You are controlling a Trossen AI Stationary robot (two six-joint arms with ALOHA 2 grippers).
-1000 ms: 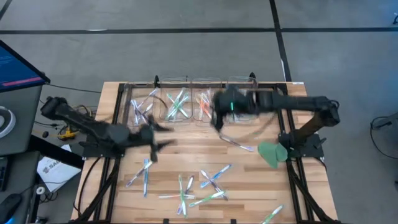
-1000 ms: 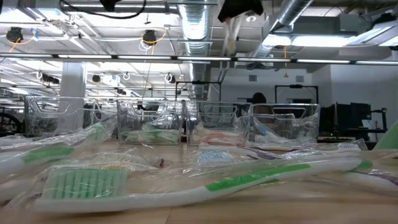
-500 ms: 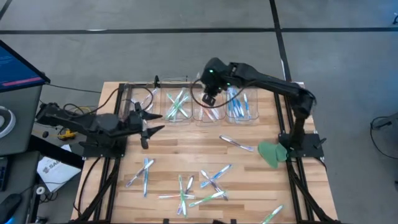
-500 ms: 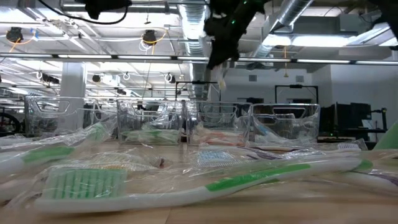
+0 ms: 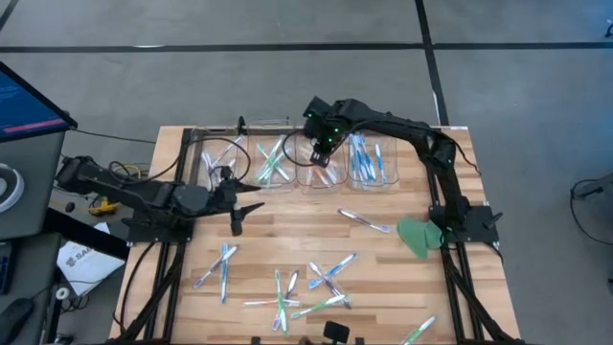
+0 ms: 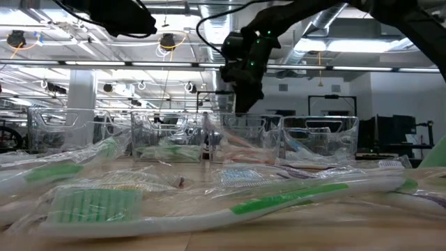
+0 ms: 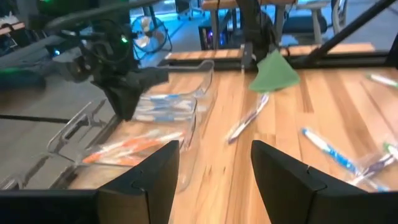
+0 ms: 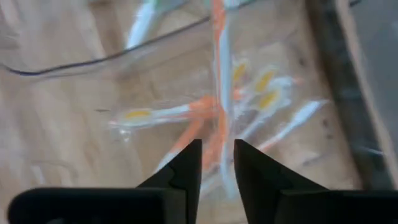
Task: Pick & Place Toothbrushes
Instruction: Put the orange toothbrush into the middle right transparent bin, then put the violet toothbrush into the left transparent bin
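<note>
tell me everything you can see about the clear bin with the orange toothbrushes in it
The bin is a clear, open-topped plastic tub, third from the left in a row of four along the table's far edge, its neighbours close on either side. Several orange toothbrushes with white handles lie crossed inside. The right claw hangs above it, fingers a little apart, over the pile.

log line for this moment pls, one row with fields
right gripper: over orange toothbrush bin, jaws slightly apart | left gripper: open, empty, above bare table | loose toothbrushes: still on table
</note>
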